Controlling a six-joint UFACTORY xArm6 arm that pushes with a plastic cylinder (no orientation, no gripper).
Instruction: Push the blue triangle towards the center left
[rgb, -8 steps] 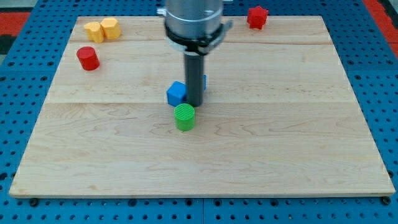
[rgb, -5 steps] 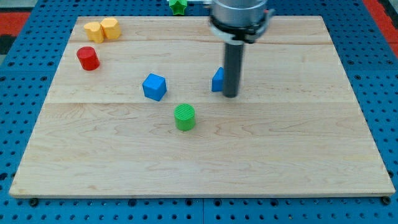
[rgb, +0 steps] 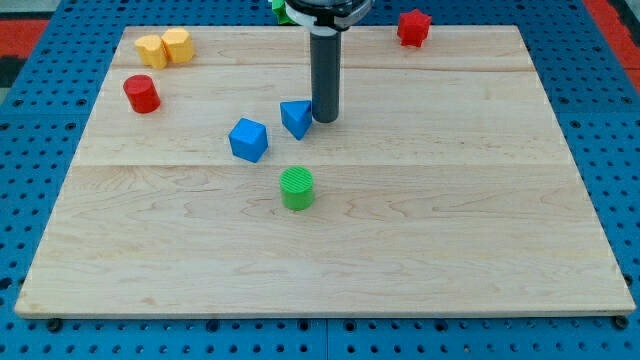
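Observation:
The blue triangle (rgb: 295, 117) lies a little above the board's middle. My tip (rgb: 325, 120) stands right against its right side, touching or nearly touching it. A blue cube (rgb: 248, 139) sits just left of and below the triangle, a small gap between them. The rod rises straight up from the tip to the view's top edge.
A green cylinder (rgb: 297, 188) stands below the triangle. A red cylinder (rgb: 142, 94) and two yellow blocks (rgb: 163, 47) sit at the upper left. A red block (rgb: 413, 27) is at the top, right of the rod. A green block (rgb: 283, 8) peeks beside the arm at the top edge.
My tip has moved left and slightly up, and the blue triangle has slid left with it, closer to the blue cube. The other blocks have not moved.

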